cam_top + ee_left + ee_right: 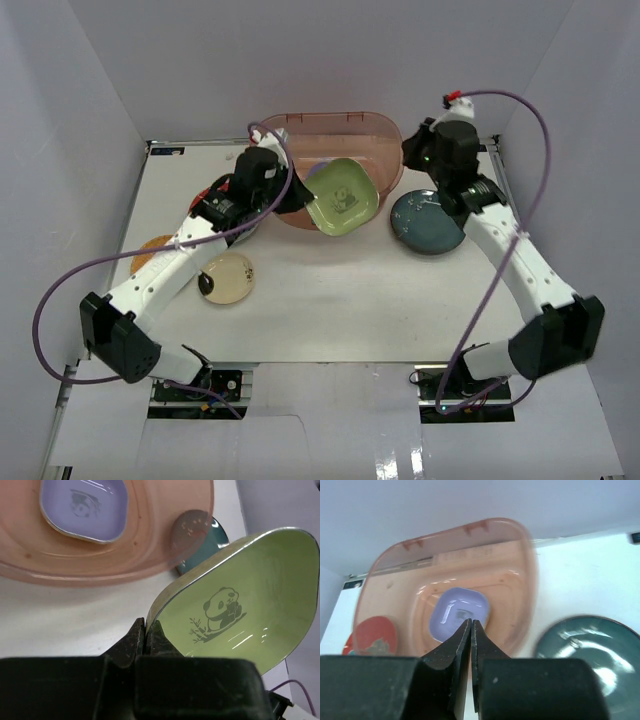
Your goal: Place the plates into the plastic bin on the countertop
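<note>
The left claw (146, 630) pinches the green plate (240, 600) by 1 thin edge, so it may slip against the plastic bin (125, 567) rim; the right claw (471, 625) is closed and empty.

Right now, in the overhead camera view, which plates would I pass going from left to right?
orange plate → cream plate → green panda plate → dark teal plate. The red plate is mostly hidden under the left arm, so it is left out.

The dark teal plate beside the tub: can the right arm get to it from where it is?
Probably yes. The right gripper hovers just beside the dark teal plate, which lies bare on the countertop with nothing between them. Its jaws are shut and would need to open first.
</note>
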### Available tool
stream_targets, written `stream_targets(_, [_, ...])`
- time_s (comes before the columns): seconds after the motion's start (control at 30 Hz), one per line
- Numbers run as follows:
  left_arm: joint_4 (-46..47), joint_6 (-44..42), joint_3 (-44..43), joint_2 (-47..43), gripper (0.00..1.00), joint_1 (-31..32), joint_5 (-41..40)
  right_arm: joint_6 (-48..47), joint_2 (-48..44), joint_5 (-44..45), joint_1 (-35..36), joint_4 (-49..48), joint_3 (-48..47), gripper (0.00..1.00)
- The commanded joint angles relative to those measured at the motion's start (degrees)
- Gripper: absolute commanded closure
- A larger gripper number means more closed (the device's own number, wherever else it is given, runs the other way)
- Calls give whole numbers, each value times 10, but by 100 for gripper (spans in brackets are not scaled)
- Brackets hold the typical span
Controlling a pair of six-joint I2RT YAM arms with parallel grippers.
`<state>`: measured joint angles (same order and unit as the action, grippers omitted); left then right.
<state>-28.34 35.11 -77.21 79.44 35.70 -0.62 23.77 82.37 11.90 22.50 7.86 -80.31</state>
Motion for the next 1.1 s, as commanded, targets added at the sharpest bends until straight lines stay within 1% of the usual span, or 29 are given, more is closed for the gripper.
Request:
stream_targets(0.0, [-29,-41,-109,64,100,-69,66,-20,-82,-4,-43,-45,168,92])
stream_targets(0.03, [-55,-50,-149,121,100,-83,63,-15,-129,-9,-48,-56,204,92])
stream_targets(0.07, [-68,-57,-192,151,100,-87,59,-13,-150,-12,-52,-64,237,92])
stream_targets(0.1, [-82,-81,-282,184,100,-90,60,-11,-170,-16,-54,-70,265,92])
stream_targets(0.13, [-117,-92,-330,220,100,-95,58,-10,-201,-34,-54,-72,312,92])
stream_targets(0.17, [-137,-107,-381,299,100,-99,60,-9,-215,-48,-54,-92,334,92])
stream_targets(0.2, [-167,-128,-507,345,100,-102,69,-4,-240,-67,-54,-105,371,92])
stream_targets(0.23, [-220,-137,-573,389,100,-112,81,0,-252,-105,-53,-112,389,92])
stream_targets(0.27, [-234,-144,-628,466,100,-118,104,4,-263,-115,-50,-119,405,92])
stream_targets(0.3, [-240,-149,-683,490,100,-126,126,8,-278,-139,-48,-125,428,92])
stream_targets(0.37, [-180,-145,-638,498,100,-154,179,13,-292,-156,-41,-126,446,92])
stream_targets(0.43, [-134,-141,-582,494,100,-170,185,9,-307,-158,-36,-123,461,92])
stream_targets(0.53, [-142,-163,-602,525,100,-171,180,6,-317,-167,-29,-117,475,92])
stream_targets(0.6, [-130,-161,-596,537,100,-171,186,6,-315,-181,-22,-122,481,92])
stream_targets(0.73, [-97,-155,-583,549,100,-168,205,10,-290,-186,3,-139,483,92])
stream_targets(0.83, [-95,-160,-594,563,100,-165,199,14,-270,-180,23,-152,479,91])
stream_targets(0.87, [-96,-162,-594,566,98,-165,197,14,-266,-177,28,-155,478,91])
stream_targets(0.9, [-96,-165,-593,567,93,-165,196,15,-256,-174,32,-159,473,91])
stream_targets(0.93, [-95,-166,-590,566,79,-165,190,15,-251,-170,38,-160,471,88])
stream_targets(1.0, [-95,-166,-585,561,62,-165,180,15,-238,-164,54,-165,462,84])
stream_targets(1.03, [-94,-167,-582,557,49,-166,168,15,-232,-158,65,-166,460,79])
stream_targets(1.07, [-93,-167,-580,545,43,-165,162,15,-229,-155,70,-169,459,77])
